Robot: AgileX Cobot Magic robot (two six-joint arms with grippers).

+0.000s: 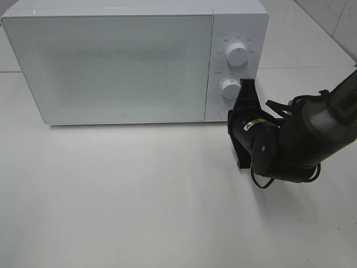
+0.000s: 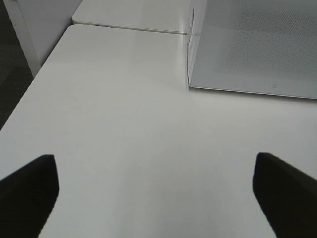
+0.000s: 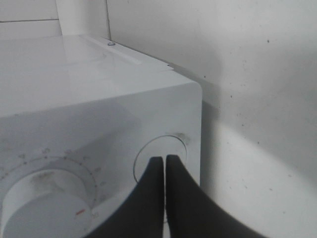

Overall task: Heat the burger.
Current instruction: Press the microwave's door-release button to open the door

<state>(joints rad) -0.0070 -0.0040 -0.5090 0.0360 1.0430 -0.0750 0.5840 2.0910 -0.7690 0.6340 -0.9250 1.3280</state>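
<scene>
The burger shows in no view. The white microwave (image 1: 111,64) stands at the back of the table with its door closed. My right gripper (image 1: 233,110) is shut with nothing between its fingers. In the right wrist view its tips (image 3: 164,159) rest against the round button (image 3: 172,145) at the bottom of the control panel, just below the lower dial (image 3: 42,198). My left gripper (image 2: 154,157) is open and holds nothing. It hangs over bare table, near the microwave's (image 2: 257,44) front left corner, and is out of the exterior view.
Two dials (image 1: 236,54) (image 1: 230,87) sit one above the other on the panel. The right arm (image 1: 301,139) reaches in from the right edge. The white table (image 1: 139,195) runs to a left edge (image 2: 29,94), beyond which lies dark floor.
</scene>
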